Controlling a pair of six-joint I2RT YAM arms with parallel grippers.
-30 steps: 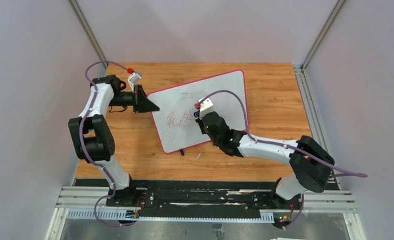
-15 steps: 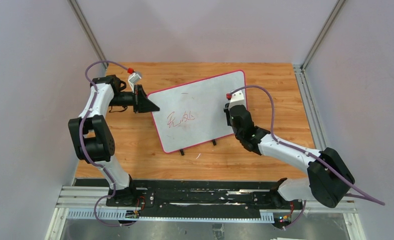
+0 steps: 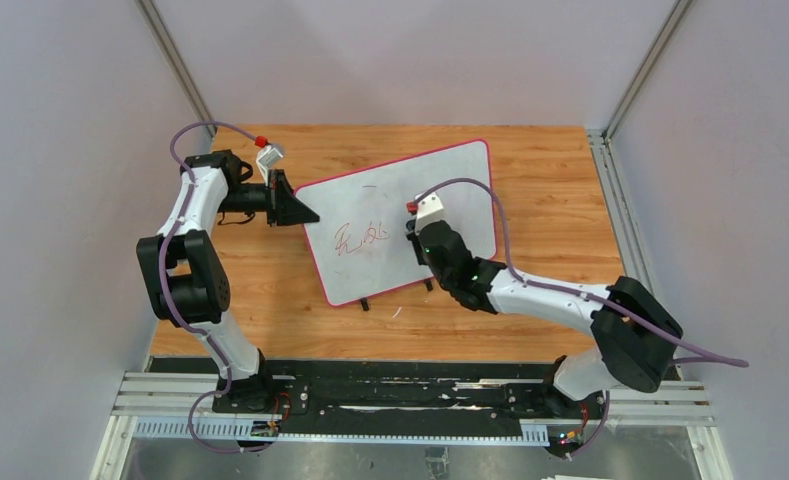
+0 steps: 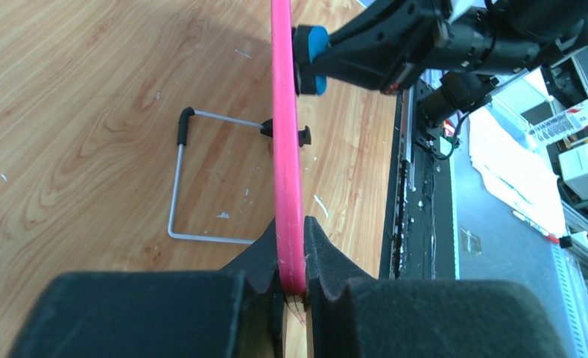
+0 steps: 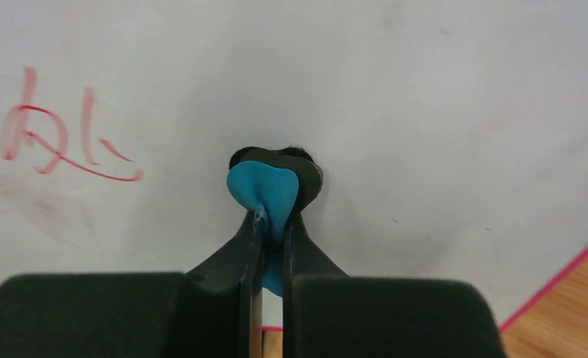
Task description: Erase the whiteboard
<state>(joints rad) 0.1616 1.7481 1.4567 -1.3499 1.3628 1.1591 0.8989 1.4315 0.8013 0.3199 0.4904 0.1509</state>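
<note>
The whiteboard (image 3: 400, 215) sits in the middle of the wooden worktop (image 3: 540, 200), turned at a slant and propped on a thin wire stand (image 4: 175, 186) behind it. Two small black feet (image 3: 365, 304) show at its near edge. The left hand (image 4: 291, 246) is clamped tight on the pink rim at the board's left edge, one pad on each face.

The right hand (image 5: 272, 201) is closed hard on a small blue eraser (image 5: 264, 190) and holds it flat against the white face, right of centre. The red writing (image 3: 358, 238) lies to the left of the eraser, with bare board between the two. A faint grey smear sits just under the strokes.

The right forearm crosses the board's near edge just left of the right corner. Its purple cable (image 3: 475, 190) arcs above the right half of the board. Along the near edge of the worktop runs a black mounting rail (image 3: 400, 390) carrying both arm bases.
</note>
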